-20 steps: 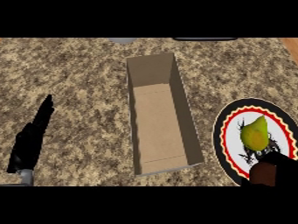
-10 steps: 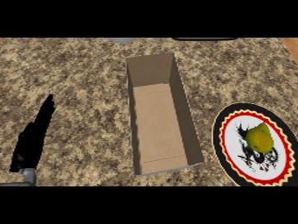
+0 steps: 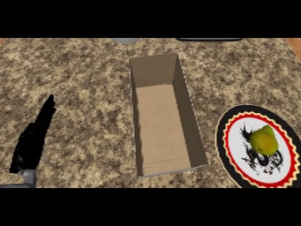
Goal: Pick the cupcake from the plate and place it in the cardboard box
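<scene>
My left hand sits at the lower left of the head view, resting edge-on over the counter. Fingers straight, pointing up and a bit right, w/ nothing in them. A short grey bit of forearm shows below it at the bottom edge. It's well apart from the box and from the plate.

My right hand doesn't show anywhere, so can't say how it stands.

The box lies in the middle of the counter, long and narrow, open on top, running from near the far edge down toward me, its near end swung slightly to the right. Brown cardboard walls, lighter floor, nothing inside that I can see.

The plate is at the lower right, just beside the box's near right corner but not touching it afaict. Black outer rim, red zigzag ring, white centre w/ a black scrawled pattern. Its bottom is cut off by the view's edge.

The cupcake is on the plate, right of centre on the white part. It looks yellow-green, roughly pear-shaped, w/ a narrower tip up top. It sits over part of the black pattern.

Counter is speckled brown and tan stone, w/ wood strips at the far left and right corners. Two things peek in at the far edge: sth pale grey and a dark flat shape; can't tell what either is.
</scene>
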Controlling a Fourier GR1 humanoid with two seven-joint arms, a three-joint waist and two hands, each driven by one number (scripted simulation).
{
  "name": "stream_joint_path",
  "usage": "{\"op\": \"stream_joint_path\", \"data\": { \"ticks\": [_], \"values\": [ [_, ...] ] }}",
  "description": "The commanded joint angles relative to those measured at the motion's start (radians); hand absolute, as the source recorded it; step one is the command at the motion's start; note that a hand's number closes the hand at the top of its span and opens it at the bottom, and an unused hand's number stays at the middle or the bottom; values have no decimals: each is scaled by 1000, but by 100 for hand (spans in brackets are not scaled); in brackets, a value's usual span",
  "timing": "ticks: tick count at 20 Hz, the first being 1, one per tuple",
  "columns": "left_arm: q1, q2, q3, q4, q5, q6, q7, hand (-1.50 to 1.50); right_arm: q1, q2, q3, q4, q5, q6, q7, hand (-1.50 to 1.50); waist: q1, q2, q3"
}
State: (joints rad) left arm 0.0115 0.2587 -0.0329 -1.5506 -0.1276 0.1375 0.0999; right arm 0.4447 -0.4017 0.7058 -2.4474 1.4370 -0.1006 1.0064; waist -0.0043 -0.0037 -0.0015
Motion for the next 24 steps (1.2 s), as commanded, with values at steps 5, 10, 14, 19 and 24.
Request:
{"op": "stream_joint_path", "data": {
  "ticks": [5, 10, 14, 19, 24],
  "values": [
    [29, -2, -14, -27, -10, -14, -3, 0, -247, 175, 129, -148, 29, 132, 13, 150, 22, 4, -1],
    [-22, -20, -2, 21, -12, -9, -21, 0, -534, 393, 87, -26, 11, 349, 92, 150, 23, 9, -2],
    [-52, 15, 46, 51, 21, -50, -20, 0, -723, 398, -10, 114, -87, 365, 189, 150, 21, 8, -1],
    [-15, -19, -2, 0, -20, -21, -1, 0, -911, 400, -181, 307, -250, 335, 226, 150, 37, 9, 0],
    [-29, -22, -1, 26, -28, -30, 0, 0, -1037, 401, -287, 494, -396, 316, 200, 150, 22, 6, 1]
  ]
}}
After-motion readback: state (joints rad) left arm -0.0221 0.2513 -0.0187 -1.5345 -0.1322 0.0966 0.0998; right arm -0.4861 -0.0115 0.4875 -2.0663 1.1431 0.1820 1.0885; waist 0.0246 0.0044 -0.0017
